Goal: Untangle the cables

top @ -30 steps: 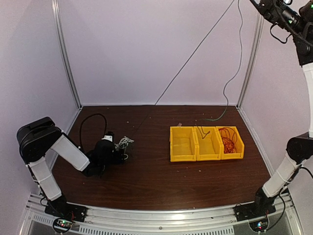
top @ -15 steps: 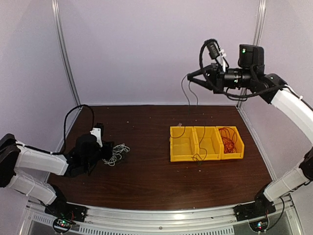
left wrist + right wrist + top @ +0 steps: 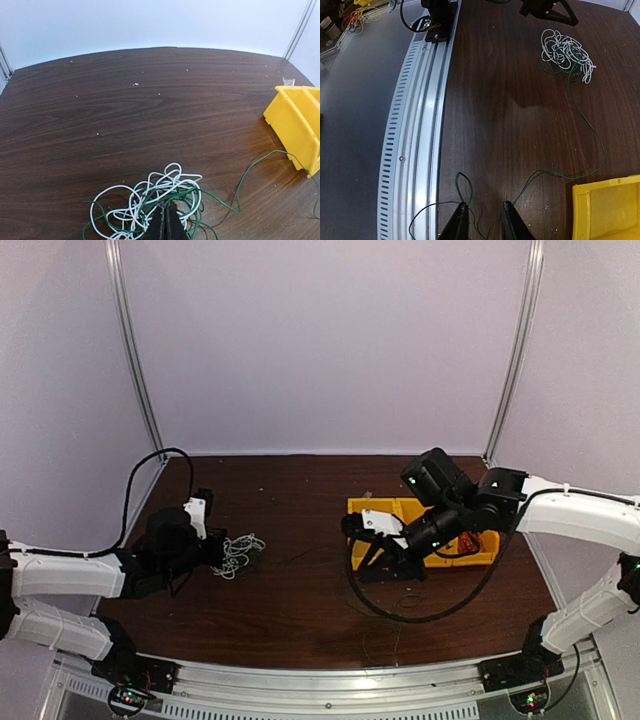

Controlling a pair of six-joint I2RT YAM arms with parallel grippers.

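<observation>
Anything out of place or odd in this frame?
One thin dark wire trails off the wooden table onto the metal front rail, beside the right gripper. A green strand also straggles from the tangled bundle toward the yellow bin.

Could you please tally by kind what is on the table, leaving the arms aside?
Tangle of white and green cables: 1
Yellow bins, partly behind the right arm: 3
Heap of red cable, in one bin: 1
Total: 5

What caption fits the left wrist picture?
Left gripper above a tangle of white and green cables on a dark wooden table.
</observation>
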